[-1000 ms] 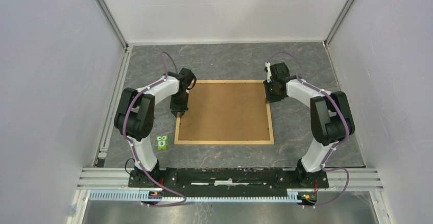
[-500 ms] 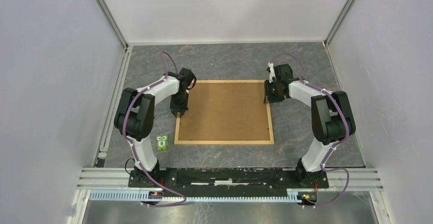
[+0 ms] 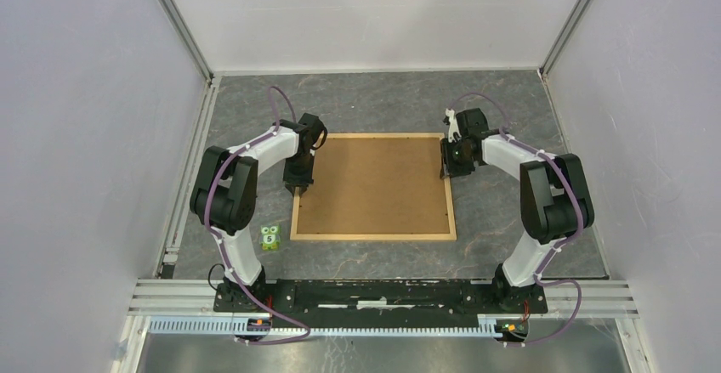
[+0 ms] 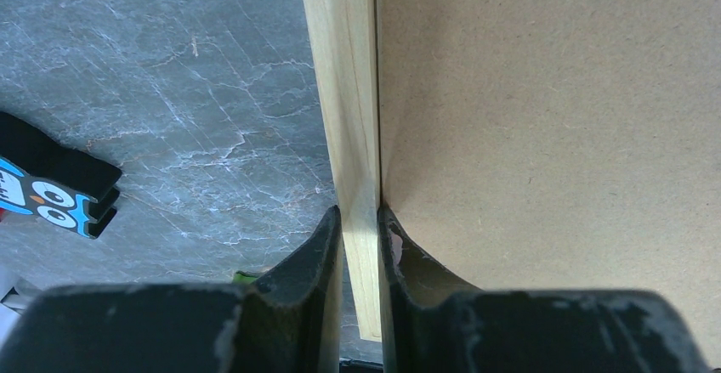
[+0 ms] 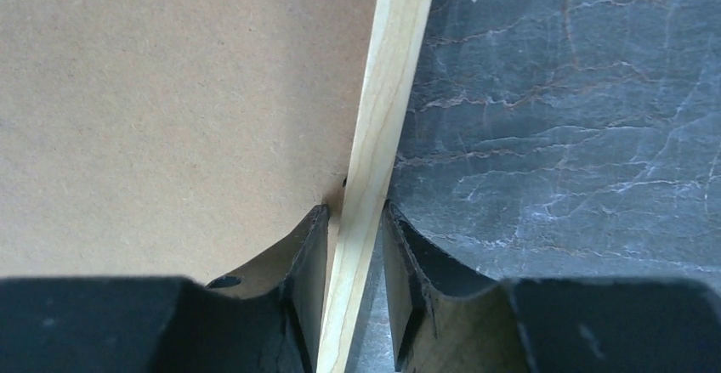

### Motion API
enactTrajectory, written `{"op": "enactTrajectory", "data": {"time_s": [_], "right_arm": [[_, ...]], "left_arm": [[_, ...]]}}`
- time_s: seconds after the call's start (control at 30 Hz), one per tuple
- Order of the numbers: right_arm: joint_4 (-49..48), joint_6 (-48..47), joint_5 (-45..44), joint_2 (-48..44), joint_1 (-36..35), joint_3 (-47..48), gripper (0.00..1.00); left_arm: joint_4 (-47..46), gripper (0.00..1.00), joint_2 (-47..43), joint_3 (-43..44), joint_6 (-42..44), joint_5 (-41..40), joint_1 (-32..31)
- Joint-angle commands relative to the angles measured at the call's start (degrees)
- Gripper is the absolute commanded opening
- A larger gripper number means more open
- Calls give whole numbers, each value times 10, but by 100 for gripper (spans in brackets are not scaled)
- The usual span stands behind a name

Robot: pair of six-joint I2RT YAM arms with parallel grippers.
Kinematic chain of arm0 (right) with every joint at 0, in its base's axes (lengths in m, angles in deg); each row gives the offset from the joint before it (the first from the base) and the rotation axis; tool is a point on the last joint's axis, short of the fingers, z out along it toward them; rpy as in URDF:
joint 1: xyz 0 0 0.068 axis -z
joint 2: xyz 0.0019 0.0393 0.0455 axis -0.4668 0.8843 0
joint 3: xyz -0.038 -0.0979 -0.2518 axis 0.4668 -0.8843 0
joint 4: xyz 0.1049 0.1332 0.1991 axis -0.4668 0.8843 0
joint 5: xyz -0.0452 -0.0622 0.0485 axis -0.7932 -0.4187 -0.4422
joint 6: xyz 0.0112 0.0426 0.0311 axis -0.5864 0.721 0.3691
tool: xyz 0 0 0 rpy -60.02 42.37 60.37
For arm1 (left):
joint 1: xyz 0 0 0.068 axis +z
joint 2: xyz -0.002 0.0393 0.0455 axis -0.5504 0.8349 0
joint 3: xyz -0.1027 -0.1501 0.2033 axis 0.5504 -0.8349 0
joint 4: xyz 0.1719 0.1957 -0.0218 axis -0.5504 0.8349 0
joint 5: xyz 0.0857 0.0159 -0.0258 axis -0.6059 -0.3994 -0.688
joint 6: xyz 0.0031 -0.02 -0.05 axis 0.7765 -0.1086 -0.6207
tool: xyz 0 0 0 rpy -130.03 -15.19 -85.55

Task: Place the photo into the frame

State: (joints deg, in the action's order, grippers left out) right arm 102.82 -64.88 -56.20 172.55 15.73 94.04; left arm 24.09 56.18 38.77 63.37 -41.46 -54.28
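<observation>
The only readable mark is the digit "5". It is printed dark on a white patch on the belly of a small green owl-shaped card [image 3: 269,238], which stands on the grey marbled worktop [image 3: 374,101]. In the left wrist view, a blue owl-faced cut-out with black backing [image 4: 51,199] shows eyes and a beak but no legible character.
</observation>
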Motion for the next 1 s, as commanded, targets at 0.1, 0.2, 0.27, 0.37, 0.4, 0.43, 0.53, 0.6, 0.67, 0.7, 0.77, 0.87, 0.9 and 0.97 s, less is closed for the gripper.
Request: {"op": "enactTrajectory", "data": {"time_s": [0.1,0.2,0.27,0.37,0.4,0.43,0.53,0.6,0.67,0.7,0.77,0.87,0.9,0.97], "right_arm": [[14,4,23,-7,-2,44,32],[15,6,15,-8,-1,54,31],[20,5,16,-5,0,61,30],[30,5,26,1,2,69,31],[30,5,27,2,1,68,31],[28,5,27,3,2,68,31],[29,0,17,10,2,65,31],[30,-2,10,14,2,62,29],[29,-4,9,15,2,60,26],[30,-5,6,16,2,61,26],[35,-9,-7,18,2,65,26],[43,-13,-34,16,2,69,26],[45,-15,-42,15,3,71,27],[48,-16,-47,16,4,72,27]], "left_arm": [[-41,14,28,-28,9,38,-15],[-41,14,27,-28,9,38,-15],[-41,14,28,-27,9,40,-14],[-41,14,27,-27,9,39,-15],[-41,14,27,-27,9,40,-16],[-42,14,27,-27,9,40,-16],[-41,14,28,-27,9,41,-16],[-41,14,27,-28,9,41,-17],[-42,14,27,-28,9,41,-17],[-42,14,27,-28,9,40,-17],[-42,14,28,-28,9,42,-17],[-42,14,28,-28,9,41,-18],[-42,14,29,-28,9,40,-17],[-42,14,29,-28,9,40,-18]]}}
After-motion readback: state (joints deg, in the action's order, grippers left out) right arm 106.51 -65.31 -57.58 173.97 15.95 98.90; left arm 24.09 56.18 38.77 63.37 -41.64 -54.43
